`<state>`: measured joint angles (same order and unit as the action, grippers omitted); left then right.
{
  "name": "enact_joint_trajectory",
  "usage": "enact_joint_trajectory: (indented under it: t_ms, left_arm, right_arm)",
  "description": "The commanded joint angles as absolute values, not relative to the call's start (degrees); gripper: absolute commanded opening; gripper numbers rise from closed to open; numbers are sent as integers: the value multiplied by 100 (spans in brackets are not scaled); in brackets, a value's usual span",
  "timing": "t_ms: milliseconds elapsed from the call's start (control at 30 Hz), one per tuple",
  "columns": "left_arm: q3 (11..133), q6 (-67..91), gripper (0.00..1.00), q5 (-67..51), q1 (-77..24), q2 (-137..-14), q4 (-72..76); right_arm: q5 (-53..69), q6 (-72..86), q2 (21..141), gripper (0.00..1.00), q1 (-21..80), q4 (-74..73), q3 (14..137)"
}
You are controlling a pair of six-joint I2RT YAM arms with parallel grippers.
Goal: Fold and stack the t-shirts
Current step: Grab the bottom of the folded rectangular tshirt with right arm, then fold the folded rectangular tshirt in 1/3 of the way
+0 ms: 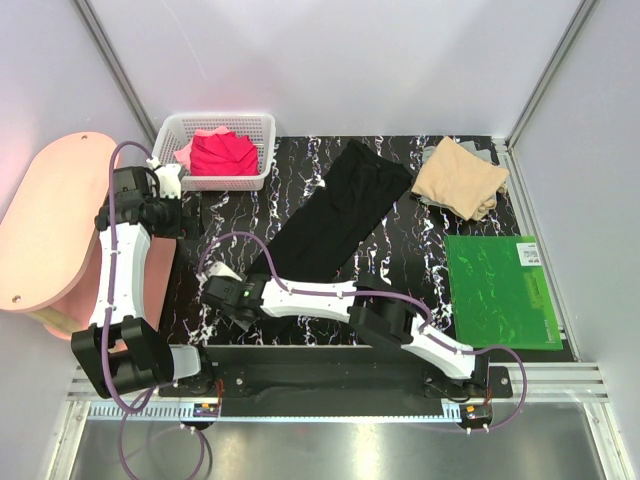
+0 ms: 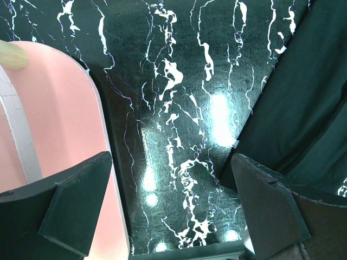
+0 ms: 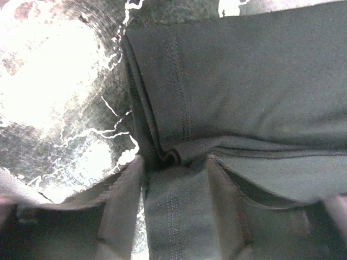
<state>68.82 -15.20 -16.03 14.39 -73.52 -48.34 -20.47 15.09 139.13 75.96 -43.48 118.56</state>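
Note:
The black t-shirt (image 1: pixel 340 215) lies folded in a long strip diagonally across the marbled table. My right gripper (image 1: pixel 225 285) is at its near left end. In the right wrist view its fingers (image 3: pixel 127 195) straddle a stitched hem of the black t-shirt (image 3: pixel 244 81). The jaws are part-way closed, and flat cloth fills the gap at the gripper (image 3: pixel 174 162). My left gripper (image 1: pixel 165 180) hovers open by the basket with nothing between its fingers (image 2: pixel 171 162); the black t-shirt's edge (image 2: pixel 303 108) is to its right. A folded tan t-shirt (image 1: pixel 460 178) rests at the back right.
A white mesh basket (image 1: pixel 215 183) at the back left holds a red t-shirt (image 1: pixel 222 153) and a pink one (image 1: pixel 185 155). A green board (image 1: pixel 500 290) lies at the right. A pink oval side table (image 1: pixel 45 220) stands beside the left arm.

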Motion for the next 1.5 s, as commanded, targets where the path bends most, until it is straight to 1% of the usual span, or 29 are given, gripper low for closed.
enact_joint_trajectory:
  t_ms: [0, 33, 67, 100, 133, 200, 233, 400, 733, 1033, 1200, 1467]
  left_arm:
    - [7031, -1547, 99, -1591, 1476, -7365, -4667]
    - [7031, -1556, 99, -1573, 1477, -7374, -4676]
    - [7031, -1556, 99, -1556, 1468, -7383, -4667]
    - [7023, -1556, 99, -1547, 1468, -7392, -4667]
    - [7014, -1556, 99, -1529, 1468, -7392, -4676]
    - [6996, -1564, 99, -1512, 1476, -7374, -4667]
    - [6996, -1564, 99, -1520, 1468, -7374, -4676]
    - [6996, -1565, 99, -1503, 1468, -7365, -4667]
    - [7005, -1503, 99, -1564, 1476, -7365, -4676]
    - [6996, -1512, 99, -1591, 1468, -7348, -4667]
    - [7040, -1556, 99, -1538, 1468, -7321, -4667]
    - [7128, -1503, 99, -1617, 1476, -7348, -4711]
  right_arm:
    - [-1916, 1635, 14423, 44, 7410, -4764, 11452]
    - [-1838, 1687, 14440, 28, 7400, -4764, 11435]
    - [-1811, 1714, 14458, 21, 7383, -4772, 11408]
    - [-1784, 1731, 14458, 16, 7339, -4764, 11391]
    - [-1775, 1775, 14449, 7, 7330, -4772, 11365]
    - [-1819, 1767, 14406, 1, 7313, -4781, 11294]
    - [-1828, 1749, 14344, 0, 7321, -4773, 11250]
    - [-1636, 1600, 14019, 0, 7330, -4965, 11285]
    - [-923, 1310, 13184, 0, 7840, -5748, 12461]
    - [-668, 1371, 12718, 0, 7866, -5871, 12849]
    - [-589, 1424, 12315, 0, 7726, -5801, 12403]
    - [-18, 1415, 11593, 0, 6724, -5072, 11172]
